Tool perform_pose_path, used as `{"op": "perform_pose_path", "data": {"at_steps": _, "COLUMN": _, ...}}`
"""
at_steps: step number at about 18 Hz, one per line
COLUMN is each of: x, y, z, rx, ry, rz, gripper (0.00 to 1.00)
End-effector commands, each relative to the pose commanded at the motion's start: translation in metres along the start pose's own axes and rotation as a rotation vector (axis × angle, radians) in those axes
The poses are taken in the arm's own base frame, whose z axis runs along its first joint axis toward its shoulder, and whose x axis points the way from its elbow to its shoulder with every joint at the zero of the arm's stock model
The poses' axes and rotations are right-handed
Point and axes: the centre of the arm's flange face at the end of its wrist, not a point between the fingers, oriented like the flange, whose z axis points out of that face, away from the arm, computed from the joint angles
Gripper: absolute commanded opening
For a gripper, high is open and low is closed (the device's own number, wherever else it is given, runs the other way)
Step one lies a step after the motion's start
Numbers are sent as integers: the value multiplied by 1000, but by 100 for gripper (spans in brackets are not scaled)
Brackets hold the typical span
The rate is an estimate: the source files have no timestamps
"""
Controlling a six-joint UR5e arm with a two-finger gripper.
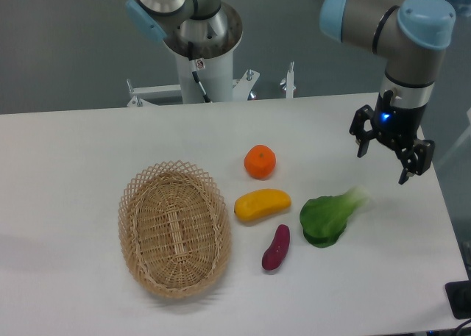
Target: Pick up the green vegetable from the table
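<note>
1. Leafy green vegetable with broad dark leaves and a pale whitish stem: lying flat on the smooth white counter, stem end pointing up and to the right, untouched.
2. Relative to that vegetable: yellow oblong fruit near on the left; purple sweet potato near on the lower left; round orange fruit further off to the upper left; oval woven wicker basket well apart on the far left.
3. Black two-finger gripper on the grey and blue arm: hanging above and to the right of the vegetable, clear of it, jaws spread apart and holding nothing.
4. Likely step in hand: approach not yet finished; descent and closing yet to come.
5. Risks from here:
   - Closing on the thin leaf edge alone: probable tear or slip, leaves looking soft and floppy.
   - Closing on the narrow stem tip: heavy leaf end likely to droop and swing.
   - Descending too far: fingertips pressing into the counter, the vegetable lying low and flat.
   - Drifting left: nudging the sweet potato or yellow fruit.
6. Brands, labels, writing: none readable anywhere; only a small blue light near the wrist.
</note>
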Motion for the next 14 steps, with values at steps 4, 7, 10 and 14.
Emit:
{"op": "perform_pose_path", "data": {"at_steps": 4, "x": 1, "y": 1, "z": 2, "rx": -3, "ry": -15, "rz": 5, "gripper": 100}}
{"op": "perform_pose_path", "data": {"at_steps": 7, "x": 3, "y": 2, "z": 4, "rx": -4, "ry": -16, "rz": 7, "gripper": 100}}
{"op": "perform_pose_path", "data": {"at_steps": 10, "x": 7, "y": 3, "z": 11, "rx": -6, "ry": -6, "rz": 12, "gripper": 100}}
{"op": "perform_pose_path", "data": {"at_steps": 14, "x": 12, "y": 6, "z": 16, "rx": -28, "ry": 12, "rz": 17, "gripper": 100}}
